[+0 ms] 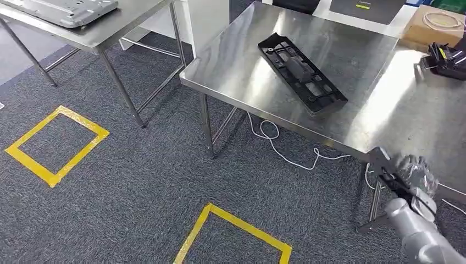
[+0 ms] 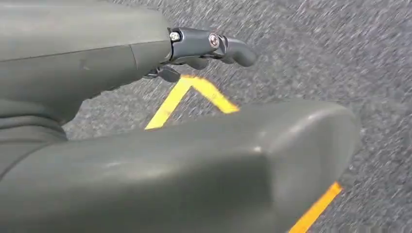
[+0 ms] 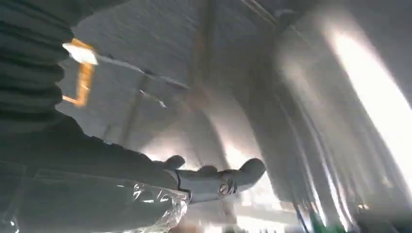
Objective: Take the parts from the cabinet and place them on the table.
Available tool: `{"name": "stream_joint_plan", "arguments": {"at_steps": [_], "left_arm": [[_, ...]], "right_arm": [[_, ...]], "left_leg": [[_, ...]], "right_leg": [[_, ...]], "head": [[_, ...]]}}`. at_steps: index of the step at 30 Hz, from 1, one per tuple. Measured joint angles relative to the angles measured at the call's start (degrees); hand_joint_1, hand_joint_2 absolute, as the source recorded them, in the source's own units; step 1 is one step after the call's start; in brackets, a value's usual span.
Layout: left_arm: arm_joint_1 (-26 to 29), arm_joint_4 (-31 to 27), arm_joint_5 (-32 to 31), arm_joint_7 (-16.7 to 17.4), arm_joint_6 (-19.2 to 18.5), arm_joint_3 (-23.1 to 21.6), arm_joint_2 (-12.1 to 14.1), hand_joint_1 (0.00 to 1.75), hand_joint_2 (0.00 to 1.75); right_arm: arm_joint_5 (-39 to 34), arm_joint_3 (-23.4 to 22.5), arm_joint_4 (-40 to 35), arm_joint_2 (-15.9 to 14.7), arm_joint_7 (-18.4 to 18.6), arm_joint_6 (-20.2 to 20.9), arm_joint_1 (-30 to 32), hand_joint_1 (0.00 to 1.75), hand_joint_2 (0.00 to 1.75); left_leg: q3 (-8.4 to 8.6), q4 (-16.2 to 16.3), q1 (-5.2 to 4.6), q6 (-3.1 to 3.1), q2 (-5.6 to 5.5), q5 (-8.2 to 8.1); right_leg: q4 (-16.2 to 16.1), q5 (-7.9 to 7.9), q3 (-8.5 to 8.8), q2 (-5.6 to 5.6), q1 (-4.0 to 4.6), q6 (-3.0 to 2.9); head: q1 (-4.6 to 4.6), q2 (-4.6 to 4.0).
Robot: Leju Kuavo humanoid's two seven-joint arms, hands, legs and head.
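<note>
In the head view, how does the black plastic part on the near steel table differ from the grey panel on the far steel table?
The black plastic part is dark and long, with open ribbed pockets; the grey panel is pale and looks mostly smooth. The black part lies whole and diagonal on the near steel table; the grey panel on the far steel table is cut off by the picture's top edge. Both lie flat on steel tabletops.

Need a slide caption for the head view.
Black plastic part lies on the steel table; right robot hand, open and empty, sits at the table's near edge.
</note>
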Motion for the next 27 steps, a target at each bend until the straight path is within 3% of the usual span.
{"name": "stream_joint_plan", "arguments": {"at_steps": [2, 3, 4, 5, 7, 8, 10, 12, 13, 14, 15, 17, 18, 19, 22, 23, 24, 25, 27], "left_arm": [[0.0, 0.0, -0.3, 0.0, -0.1, 0.1, -0.2, 0.0, 0.0], [0.0, 0.0, -0.5, 0.0, -0.1, 0.2, 0.0, 0.0, 0.0], [0.0, 0.0, -0.7, 0.0, -0.1, 0.2, 0.0, 0.0, 0.0], [0.0, 0.0, -0.8, 0.0, -0.2, 0.3, 0.0, 0.0, 0.0], [0.2, 0.0, -1.2, 0.0, -0.3, 0.4, 0.0, 0.0, 0.0], [0.4, 0.0, -1.3, 0.0, -0.4, 0.5, 0.1, 0.0, 0.0], [0.5, 0.0, -1.5, 0.0, -0.6, 0.6, 0.1, 0.0, 0.0], [0.4, 0.0, -1.9, 0.0, -1.0, 0.6, 0.0, 0.0, 0.0], [0.4, 0.0, -2.0, -0.1, -1.1, 0.6, 0.0, 0.0, 0.0], [0.4, 0.0, -2.3, -0.1, -0.9, 0.6, 0.0, 0.0, 0.0], [0.4, 0.0, -2.6, 0.0, -0.5, 0.6, 0.0, 0.0, 0.0], [0.4, 0.0, -2.8, 0.3, -0.5, 0.6, 0.1, 0.0, 0.0], [0.3, 0.0, -3.1, 0.5, -0.7, 0.6, 0.1, 0.0, 0.0], [0.2, 0.0, -3.2, 0.7, -0.7, 0.6, 0.2, 0.0, 0.0], [0.1, 0.0, -4.0, 1.0, -0.7, 0.6, 0.2, 0.0, 0.0], [-0.1, 0.0, -4.3, 1.2, -0.4, 0.6, 0.2, 0.0, 0.0], [-0.3, 0.0, -4.5, 1.4, -0.1, 0.6, -0.1, 0.0, 0.0], [-0.4, 0.0, -4.7, 1.5, 0.1, 0.6, -0.3, 0.0, 0.0], [-0.5, 0.0, -4.9, 2.1, 0.4, 0.6, -0.4, 0.0, 0.0]], "right_arm": [[-0.9, -1.4, 0.0, 1.1, -0.1, -1.1, 2.6, 0.0, 1.75], [-1.3, -2.1, 0.1, 1.9, -0.1, -1.3, 3.3, 0.0, 1.75], [-2.2, -2.9, 0.1, 2.4, 0.0, -1.4, 3.8, 0.0, 1.75], [-3.0, -3.7, 0.2, 3.2, 0.0, -1.4, 5.5, 0.0, 1.75], [-4.2, -5.7, 0.5, 4.6, 0.0, -1.4, 9.3, 0.0, 1.75], [-4.4, -6.5, 0.6, 5.5, 0.0, -1.4, 10.6, 0.0, 1.75], [-4.5, -8.0, 0.7, 6.7, -0.1, -1.4, 12.6, 0.0, 1.75], [-5.0, -9.4, 0.9, 7.9, -0.1, -0.4, 14.9, 0.0, 1.75], [-5.3, -10.1, 1.0, 8.5, 0.0, 0.2, 16.1, 0.0, 1.75], [-5.8, -11.0, 1.2, 9.1, 0.3, 0.9, 17.1, 0.0, 1.75], [-6.1, -11.7, 1.4, 9.8, 0.5, 1.3, 18.2, 0.0, 1.75], [-7.1, -12.9, 1.6, 10.6, 0.7, 2.2, 20.0, 0.0, 1.75], [-7.8, -13.7, 1.7, 11.2, 0.8, 2.8, 20.7, 0.0, 1.75], [-8.2, -14.4, 1.9, 11.7, 0.8, 3.4, 21.3, 0.0, 1.75], [-9.6, -16.4, 2.3, 12.8, 1.3, 5.0, 23.4, 0.0, 1.75], [-10.9, -17.2, 2.4, 13.2, 1.1, 6.0, 24.2, 0.0, 0.0], [-12.2, -18.3, 2.5, 13.6, 0.6, 7.0, 25.1, 0.0, 0.0], [-13.0, -19.3, 2.7, 13.8, 0.0, 7.8, 25.8, 0.0, 0.0], [-14.0, -21.2, 2.9, 14.5, -0.3, 8.4, 27.2, 0.0, 0.0]], "left_leg": [[-1.43, 0.7, 0.56, -0.97, 0.05, 0.7], [-2.03, 1.4, 0.32, -1.26, 0.16, 0.81], [-2.72, 2.2, 0.25, -1.63, 0.25, 0.97], [-2.47, 2.2, 0.21, -1.94, 0.11, 1.18], [-2.82, 2.3, 0.43, -2.12, -0.15, 1.84], [-3.23, 2.4, 0.56, -2.49, -0.25, 1.86], [-4.88, 6.7, 0.84, -3.11, -0.26, -3.43], [-7.74, 16.4, 0.98, -3.62, -0.22, -9.15], [-8.63, 20.0, 1.02, -3.72, -0.22, -10.52], [-8.42, 21.0, 1.03, -3.7, -0.22, -10.54], [-6.72, 19.2, 1.03, -3.51, -0.22, -9.44], [-0.21, 9.8, 0.99, -2.85, -0.28, -5.76], [3.07, 4.6, 0.94, -2.25, -0.74, -4.93], [4.33, 3.1, 0.8, -2.1, -1.03, -5.99], [4.02, 2.7, 0.14, -1.94, -0.97, -5.84], [4.26, 1.8, 0.18, -1.58, -0.91, -5.41], [4.53, 0.8, 0.63, -1.29, -0.44, -4.75], [4.37, 0.7, 0.46, -0.95, -0.49, -4.53], [3.95, 0.8, 0.16, -0.66, -0.29, -4.32]], "right_leg": [[-9.5, 3.25, 6.6, -0.26, -0.92, 2.0], [-14.4, 1.93, 9.31, -0.65, -1.25, 2.22], [-16.2, 1.25, 11.15, -0.18, 0.16, 1.58], [-15.8, 1.44, 9.91, -0.48, 0.1, 1.21], [-15.4, 1.55, 10.12, -0.52, -0.13, 0.71], [-15.6, 2.13, 9.49, -0.56, -0.45, -0.19], [-15.5, 3.02, 8.88, -0.42, -0.64, -1.67], [-15.5, 3.4, 8.18, -0.44, -0.46, -2.36], [-15.5, 3.58, 7.8, -0.48, -0.38, -2.6], [-15.5, 3.76, 7.45, -0.47, -0.33, -2.69], [-15.5, 3.98, 7.22, -0.44, -0.33, -2.67], [-15.5, 4.17, 7.09, -0.29, -0.34, -2.38], [-15.5, 4.22, 7.12, -0.23, -0.46, -2.3], [-15.5, 4.46, 6.82, -0.23, -0.12, -1.89], [-15.9, 5.05, 6.75, -0.2, -0.35, -0.96], [-16.3, 5.23, 6.82, -0.21, -0.06, -0.5], [-15.2, 4.21, 6.33, -0.2, 0.02, -0.65], [-12.8, 2.5, 5.17, -0.16, 0.24, -1.24], [-3.6, -1.72, 1.05, -0.16, 0.15, -2.14]], "head": [[0.0, 0.0], [0.09, 0.0], [0.13, 0.0], [-0.15, 0.0], [-0.33, 0.0], [-0.26, 0.0], [-0.74, 0.0], [-0.72, 0.0], [-0.7, 0.0], [-0.72, 0.0], [-0.74, 0.0], [-0.81, 0.0], [-0.72, 0.0], [-0.64, 0.0], [-0.74, 0.0], [-0.75, 0.0], [-0.5, 0.0], [-0.5, 0.0], [-0.41, 0.0]]}}
